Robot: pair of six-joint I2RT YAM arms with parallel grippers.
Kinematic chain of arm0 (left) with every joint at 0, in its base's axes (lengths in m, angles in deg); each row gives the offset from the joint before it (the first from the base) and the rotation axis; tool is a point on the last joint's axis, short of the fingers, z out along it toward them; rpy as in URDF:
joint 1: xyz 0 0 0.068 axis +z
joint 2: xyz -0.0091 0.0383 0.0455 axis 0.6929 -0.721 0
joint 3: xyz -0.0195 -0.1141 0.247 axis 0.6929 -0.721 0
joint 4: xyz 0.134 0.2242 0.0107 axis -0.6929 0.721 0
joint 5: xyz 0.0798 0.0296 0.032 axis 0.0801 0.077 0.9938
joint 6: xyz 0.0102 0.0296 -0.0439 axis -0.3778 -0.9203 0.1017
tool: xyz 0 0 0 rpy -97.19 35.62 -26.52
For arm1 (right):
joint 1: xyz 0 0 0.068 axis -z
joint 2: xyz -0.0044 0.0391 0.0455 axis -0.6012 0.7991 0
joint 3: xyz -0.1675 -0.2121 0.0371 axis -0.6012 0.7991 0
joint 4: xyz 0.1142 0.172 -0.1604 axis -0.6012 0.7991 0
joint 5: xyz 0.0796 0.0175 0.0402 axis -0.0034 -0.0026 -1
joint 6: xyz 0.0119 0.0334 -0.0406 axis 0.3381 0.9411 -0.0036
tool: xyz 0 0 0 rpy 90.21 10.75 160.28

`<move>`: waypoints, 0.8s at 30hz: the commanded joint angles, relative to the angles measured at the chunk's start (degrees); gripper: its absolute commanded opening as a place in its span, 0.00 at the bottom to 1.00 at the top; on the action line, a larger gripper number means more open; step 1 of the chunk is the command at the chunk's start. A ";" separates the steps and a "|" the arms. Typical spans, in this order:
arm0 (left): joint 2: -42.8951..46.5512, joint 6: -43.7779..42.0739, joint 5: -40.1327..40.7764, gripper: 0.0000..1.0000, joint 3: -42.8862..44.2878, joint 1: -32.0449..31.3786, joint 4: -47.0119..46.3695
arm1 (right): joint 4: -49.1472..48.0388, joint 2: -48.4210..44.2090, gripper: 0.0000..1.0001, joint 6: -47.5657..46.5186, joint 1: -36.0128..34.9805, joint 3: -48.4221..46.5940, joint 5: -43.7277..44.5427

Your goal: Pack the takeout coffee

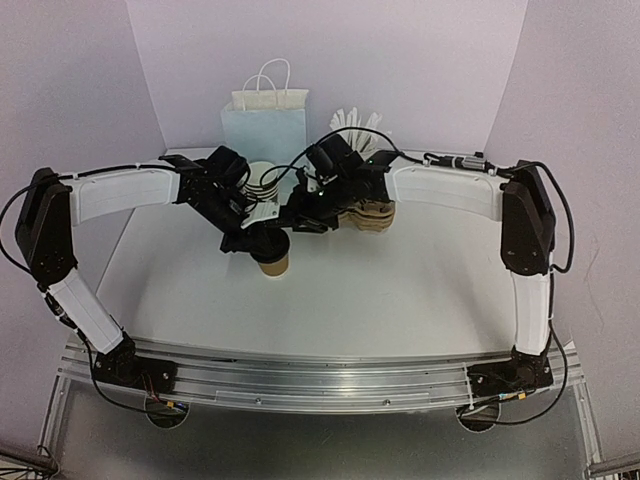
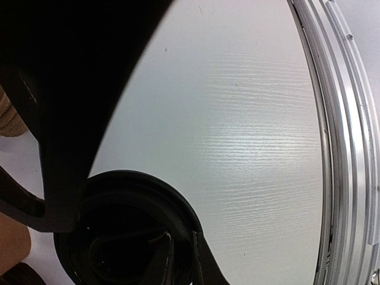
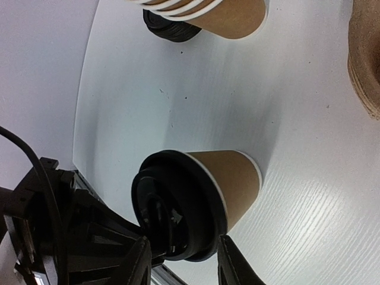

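A brown kraft cup [image 1: 274, 264] stands upright on the white table, topped by a black lid [image 1: 268, 243]. My left gripper [image 1: 250, 238] comes in from the left and is shut on the lid's rim; in the left wrist view its fingers [image 2: 161, 261] pinch the lid [image 2: 148, 190]. My right gripper [image 1: 295, 225] hovers just right of the cup. In the right wrist view it is open [image 3: 184, 264], its fingers straddling the lid's [image 3: 172, 208] near edge above the cup [image 3: 237, 178].
A stack of empty cups [image 1: 262, 180] and spare lids [image 3: 172, 29] stand behind. Brown cardboard carriers [image 1: 370, 212] lie to the right. A pale blue bag [image 1: 265, 125] and a holder of white sticks [image 1: 355, 120] stand at the back wall.
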 commanded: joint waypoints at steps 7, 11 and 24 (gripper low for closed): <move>-0.30 -1.16 -1.11 0.22 5.96 -1.24 -0.85 | -2.93 3.75 0.35 -0.62 -3.35 -2.74 0.46; -1.09 -1.11 -1.18 0.24 8.08 -0.57 -0.36 | -2.93 3.49 0.35 -0.71 -3.31 -3.20 0.60; 2.55 -2.89 -3.65 0.38 9.89 1.38 1.67 | -3.01 4.22 0.35 -0.93 -2.41 -6.03 -0.63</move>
